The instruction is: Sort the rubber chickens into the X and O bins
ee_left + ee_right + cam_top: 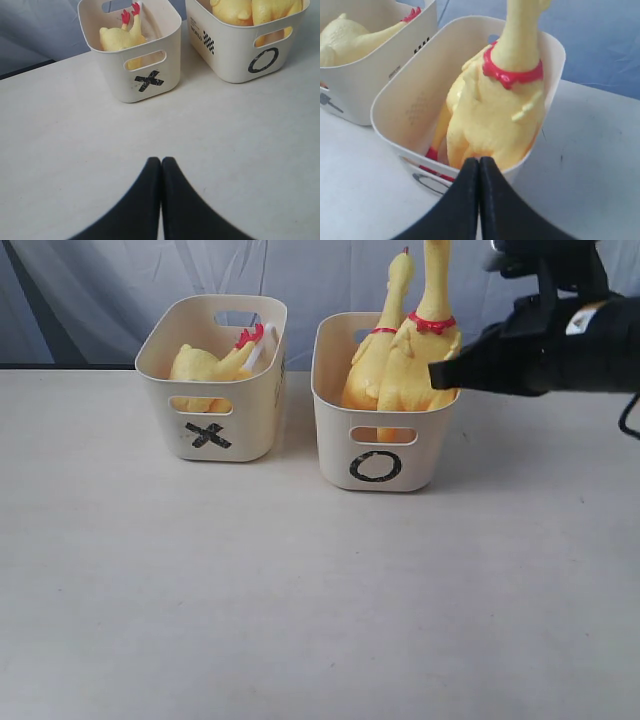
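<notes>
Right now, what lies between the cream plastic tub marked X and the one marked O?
Only a bare strip of pale tabletop; the X tub and O tub stand apart, clearest in the exterior view.

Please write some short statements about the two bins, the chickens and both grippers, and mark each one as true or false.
1. The O bin holds two rubber chickens whose necks rise above its rim. True.
2. The X bin is empty. False: one small chicken lies inside it.
3. The right gripper is shut and holds nothing. True.
4. The left gripper grips a chicken. False: it is shut on nothing, over the bare table, apart from both bins.
</notes>
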Motion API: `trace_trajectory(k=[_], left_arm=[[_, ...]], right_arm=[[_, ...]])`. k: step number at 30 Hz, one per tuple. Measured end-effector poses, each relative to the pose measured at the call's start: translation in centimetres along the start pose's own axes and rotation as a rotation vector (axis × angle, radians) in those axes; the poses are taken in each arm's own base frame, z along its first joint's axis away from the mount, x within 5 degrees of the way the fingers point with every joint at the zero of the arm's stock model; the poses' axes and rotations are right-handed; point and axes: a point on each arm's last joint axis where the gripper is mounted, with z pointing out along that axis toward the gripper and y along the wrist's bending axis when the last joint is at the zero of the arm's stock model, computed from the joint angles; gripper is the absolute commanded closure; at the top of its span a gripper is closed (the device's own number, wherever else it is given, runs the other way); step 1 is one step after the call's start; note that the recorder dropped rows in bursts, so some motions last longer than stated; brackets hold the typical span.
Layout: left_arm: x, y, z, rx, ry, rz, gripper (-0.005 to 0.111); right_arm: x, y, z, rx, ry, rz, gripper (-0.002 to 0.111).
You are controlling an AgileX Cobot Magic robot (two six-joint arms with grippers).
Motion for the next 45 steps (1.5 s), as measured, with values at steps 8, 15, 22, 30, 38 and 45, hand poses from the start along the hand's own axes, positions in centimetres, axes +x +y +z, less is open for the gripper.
trace_trajectory(k=[8, 15, 22, 30, 38, 45], left_arm=[[0.0, 0.0, 0.0, 0.001, 0.002, 0.0, 0.107], [0.0, 0.0, 0.0, 0.001, 0.002, 0.0, 0.107], [0.0, 0.0, 0.0, 0.001, 0.004, 0.0, 0.107], [0.0, 0.0, 0.0, 0.002, 0.005, 0.0, 0.107], [0.0, 0.0, 0.0, 0.002, 0.005, 0.0, 0.107], [0.2, -0.2, -1.3, -0.013, -0.05, 0.013, 0.107]], right_arm=[[6.4, -0.5, -2.8, 0.077, -0.07, 0.167, 0.109], [10.1, -0.8, -5.3, 0.128, -0.124, 0.242, 0.109], [11.5, -0.7, -7.3, 0.113, -0.154, 0.36, 0.109], [11.3, -0.7, -7.6, 0.106, -0.173, 0.387, 0.109], [11.3, -0.7, -7.6, 0.106, -0.173, 0.387, 0.109], [10.5, -0.6, -9.2, 0.091, -0.251, 0.389, 0.109]])
